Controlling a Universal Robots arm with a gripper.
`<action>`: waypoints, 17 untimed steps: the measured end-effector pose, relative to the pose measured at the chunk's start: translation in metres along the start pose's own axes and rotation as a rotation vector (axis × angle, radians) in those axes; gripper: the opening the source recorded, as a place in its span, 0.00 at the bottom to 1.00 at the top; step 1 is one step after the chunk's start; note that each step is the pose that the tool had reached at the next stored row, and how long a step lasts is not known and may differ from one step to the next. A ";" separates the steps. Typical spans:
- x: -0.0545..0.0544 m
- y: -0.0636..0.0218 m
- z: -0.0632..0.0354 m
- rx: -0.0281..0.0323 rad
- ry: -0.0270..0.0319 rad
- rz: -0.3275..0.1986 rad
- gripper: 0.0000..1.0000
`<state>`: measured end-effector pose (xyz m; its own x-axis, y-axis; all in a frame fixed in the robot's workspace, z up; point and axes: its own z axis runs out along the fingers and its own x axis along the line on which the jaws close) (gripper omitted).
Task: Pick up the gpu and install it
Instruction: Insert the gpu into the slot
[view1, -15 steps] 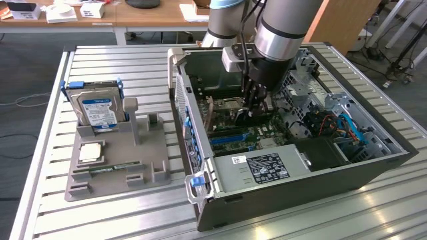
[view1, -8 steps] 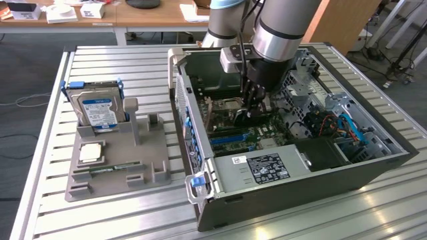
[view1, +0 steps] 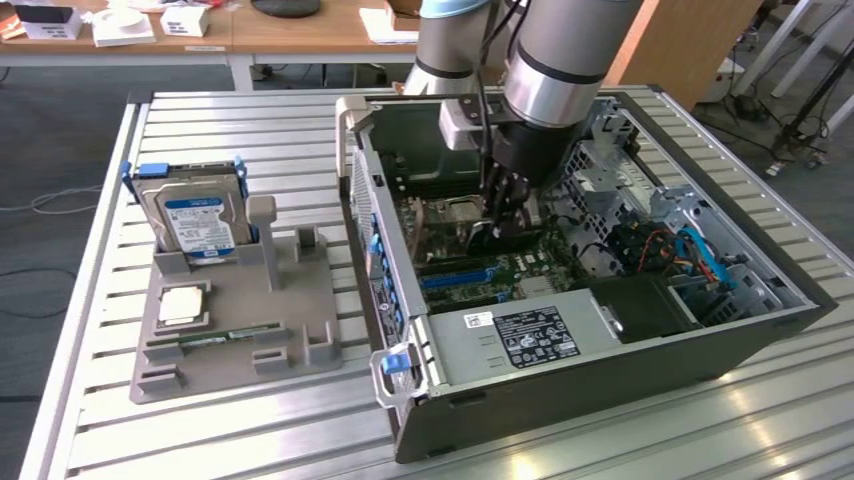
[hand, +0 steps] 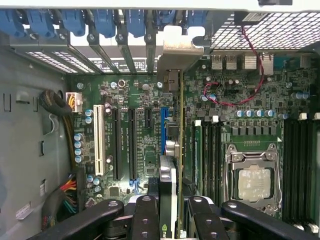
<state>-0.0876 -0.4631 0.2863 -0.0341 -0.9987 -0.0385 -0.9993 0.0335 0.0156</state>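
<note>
My gripper (view1: 511, 212) reaches down into the open computer case (view1: 601, 370), over the green motherboard (view1: 487, 270). It is shut on the gpu (hand: 168, 185), a thin dark card seen edge-on between the black fingers (hand: 145, 212). The card's silver bracket (hand: 180, 50) points at the case's rear slot openings. The card runs along the blue expansion slot (hand: 163, 127), just beside the memory sockets. Whether its edge touches the slot I cannot tell. In the exterior view the gpu (view1: 502, 238) hangs just below the fingertips.
A CPU socket (hand: 255, 180) lies near the card. The power supply (view1: 534, 335) fills the case's near side, with cables (view1: 687, 255) at the exterior view's right. On the slatted table (view1: 200, 440), a grey holder (view1: 247, 345) carries a hard drive (view1: 200, 215) and a memory stick (view1: 220, 340).
</note>
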 end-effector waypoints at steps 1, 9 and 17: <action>0.000 0.0000 0.0006 -0.0001 0.0001 0.000 0.27; 0.000 0.0029 0.0021 -0.0001 0.0002 -0.001 0.27; 0.003 0.0039 0.0054 -0.0002 0.0002 -0.001 0.27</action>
<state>-0.0917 -0.4656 0.2808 -0.0326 -0.9987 -0.0383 -0.9994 0.0320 0.0158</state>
